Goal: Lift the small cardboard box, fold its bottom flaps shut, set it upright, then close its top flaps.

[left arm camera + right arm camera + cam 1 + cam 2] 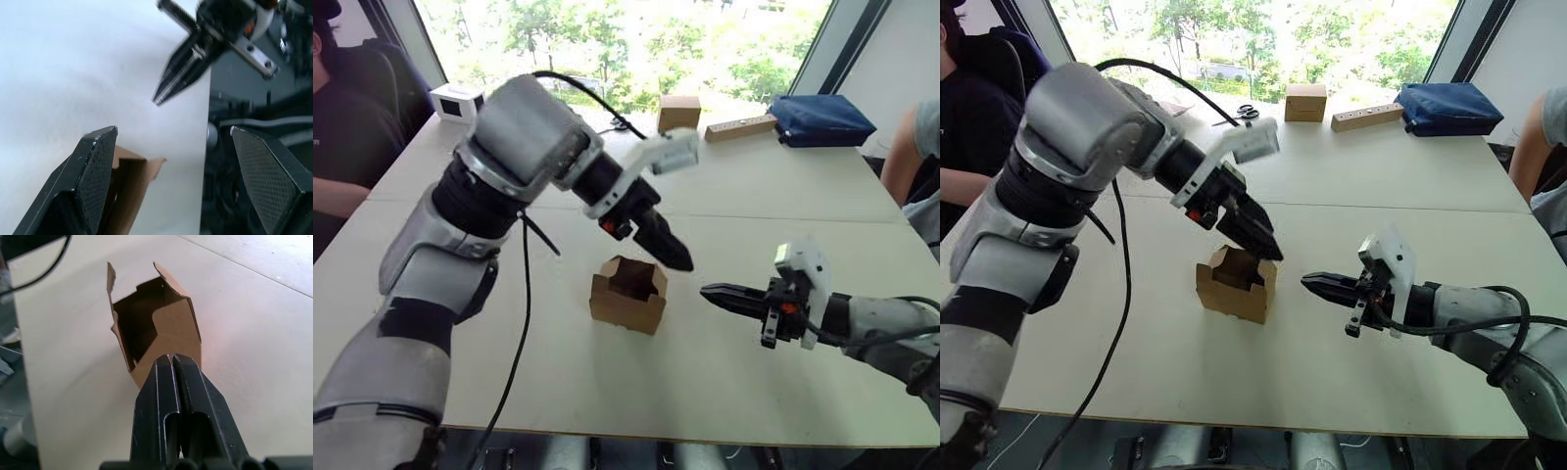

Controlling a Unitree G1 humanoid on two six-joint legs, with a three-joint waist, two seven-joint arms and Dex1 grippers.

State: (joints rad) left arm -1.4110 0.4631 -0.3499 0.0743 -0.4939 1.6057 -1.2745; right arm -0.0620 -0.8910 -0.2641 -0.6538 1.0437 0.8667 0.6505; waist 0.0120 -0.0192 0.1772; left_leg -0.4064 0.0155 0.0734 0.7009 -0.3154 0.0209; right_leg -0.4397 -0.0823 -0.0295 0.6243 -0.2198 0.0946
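Note:
The small cardboard box stands upright near the middle of the white table. Its top flaps stick up and the dark inside shows. My left gripper hovers above and to the right of the box, slanting down past it. The left wrist view shows its fingers spread open with nothing between them. My right gripper is shut and empty. It points at the box from the right, a short gap away, with its tip level with the box's near wall.
A similar brown box, a wooden block and a blue bag lie at the table's far side. A white box with dark panels sits far left, scissors beside the far brown box. People sit at the left and right edges.

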